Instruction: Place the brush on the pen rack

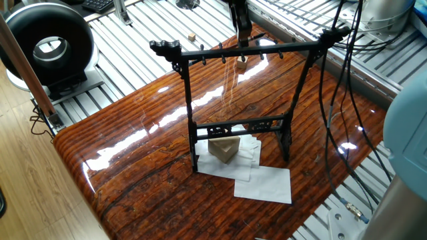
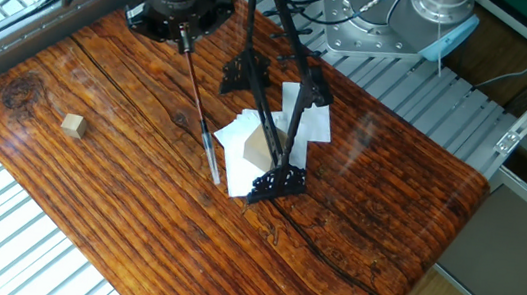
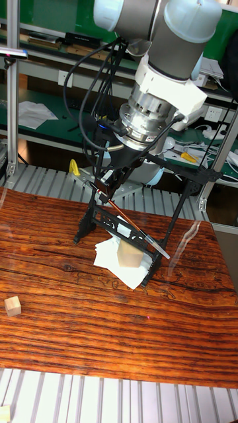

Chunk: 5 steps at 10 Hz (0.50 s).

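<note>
- The gripper hangs over the far-left table, closed on the brush, which slants down towards the pen rack.
- The brush's loop could miss the crossbar pegs, or its shaft could knock the rack over.

The brush, a thin reddish-brown shaft with a pale grey tip, hangs slanted in the air at centre frame of the other fixed view (its upper end is gripped). Right of it stands the pen rack, a tall, upright black frame.
</note>
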Available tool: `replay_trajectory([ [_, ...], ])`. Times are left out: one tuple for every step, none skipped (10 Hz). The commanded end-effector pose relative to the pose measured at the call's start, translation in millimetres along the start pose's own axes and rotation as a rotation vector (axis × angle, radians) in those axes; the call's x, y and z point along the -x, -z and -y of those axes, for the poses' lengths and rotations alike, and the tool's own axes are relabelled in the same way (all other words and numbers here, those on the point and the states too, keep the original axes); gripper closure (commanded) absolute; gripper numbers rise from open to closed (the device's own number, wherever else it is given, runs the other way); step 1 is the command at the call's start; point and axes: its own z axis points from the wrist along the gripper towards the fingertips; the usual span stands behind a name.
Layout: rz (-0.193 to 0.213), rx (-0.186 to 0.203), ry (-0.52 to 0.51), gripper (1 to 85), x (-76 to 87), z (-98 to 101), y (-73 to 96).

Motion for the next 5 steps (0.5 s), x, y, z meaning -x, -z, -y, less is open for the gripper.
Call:
replay_trajectory([
  [0.012,0.013,-0.008,84.7,3.8,-3.0,-0.7],
  [0.013,0.023,-0.018,84.7,4.5,-5.6,-1.1],
  [0.012,0.018,-0.017,84.7,4.2,-4.3,-1.8],
  [0.02,0.009,-0.008,84.7,4.6,0.9,-4.5],
  [0.042,0.017,-0.004,84.7,8.4,5.6,-10.0],
])
